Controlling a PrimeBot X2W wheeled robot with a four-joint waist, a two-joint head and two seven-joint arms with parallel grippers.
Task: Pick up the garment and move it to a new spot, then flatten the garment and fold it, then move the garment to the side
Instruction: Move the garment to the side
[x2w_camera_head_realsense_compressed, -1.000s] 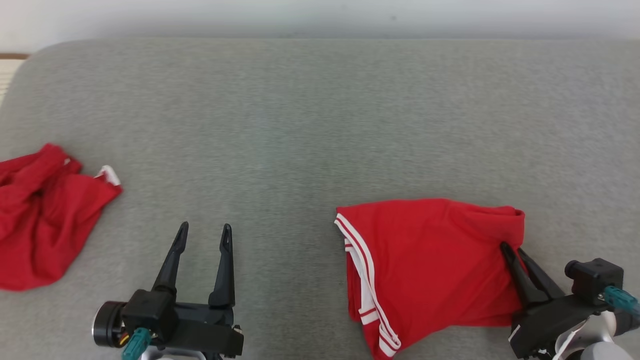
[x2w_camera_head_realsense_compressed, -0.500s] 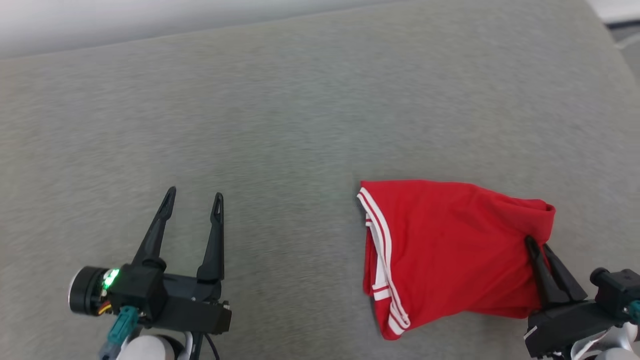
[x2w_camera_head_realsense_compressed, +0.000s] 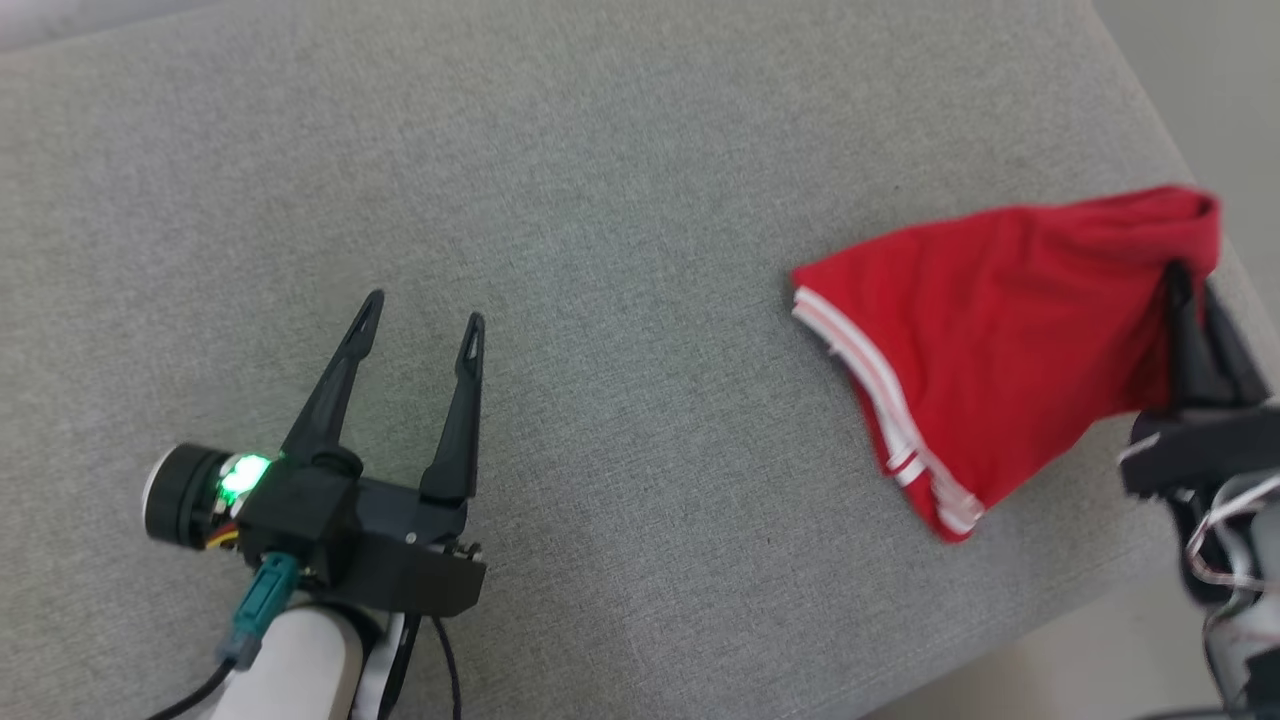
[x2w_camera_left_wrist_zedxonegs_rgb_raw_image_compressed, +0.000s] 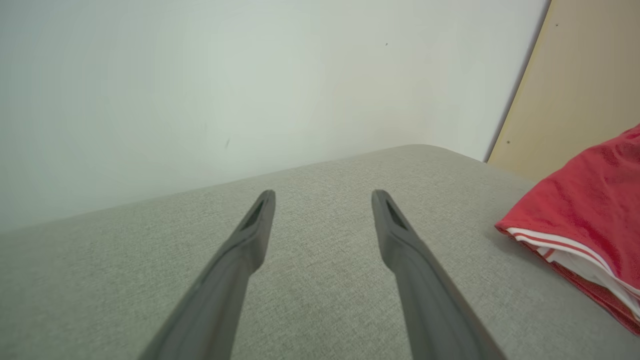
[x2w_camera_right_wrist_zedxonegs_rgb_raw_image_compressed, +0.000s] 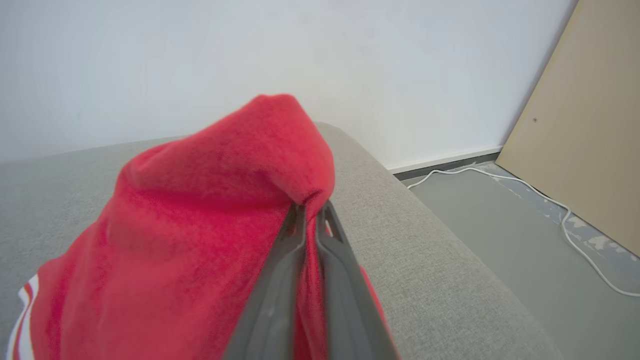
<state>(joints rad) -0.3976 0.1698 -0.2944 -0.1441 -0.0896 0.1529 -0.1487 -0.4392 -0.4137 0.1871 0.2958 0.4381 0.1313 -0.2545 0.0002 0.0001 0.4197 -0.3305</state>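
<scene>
Grey woven fabric is covering the padded surface (x2w_camera_head_realsense_compressed: 620, 180) across most of the head view. Its rounded edge is running off toward 4 o'clock, with bare grey floor (x2w_camera_right_wrist_zedxonegs_rgb_raw_image_compressed: 500, 235) showing past it. In the right wrist view a white cable (x2w_camera_right_wrist_zedxonegs_rgb_raw_image_compressed: 550, 200) is trailing over that floor at 3 o'clock. A tan board (x2w_camera_right_wrist_zedxonegs_rgb_raw_image_compressed: 590, 125) is leaning on the white wall (x2w_camera_right_wrist_zedxonegs_rgb_raw_image_compressed: 200, 50) at 2 o'clock.

The garment (x2w_camera_head_realsense_compressed: 1000, 320), red with white striped trim, is sitting at 3 o'clock in the head view, close to the surface's edge. Its far end is standing up in a peak at 2 o'clock. The striped corner is hanging toward 5 o'clock; contact with the fabric there, cannot tell.

The right gripper (x2w_camera_head_realsense_compressed: 1188, 280) is showing at the 3 o'clock edge. Its two dark fingers are pressing nearly together and pinching a fold of red cloth at that peak. The right wrist view is showing the cloth bunching over the fingertips.

The left gripper (x2w_camera_head_realsense_compressed: 423, 310) is hovering at 8 o'clock with its fingers spread wide, gripping nothing and pointing toward 12 o'clock. A green light (x2w_camera_head_realsense_compressed: 245, 472) is glowing on its wrist. From it the garment is lying at 3 o'clock, well apart. The left wrist view is catching the striped hem at 4 o'clock.
</scene>
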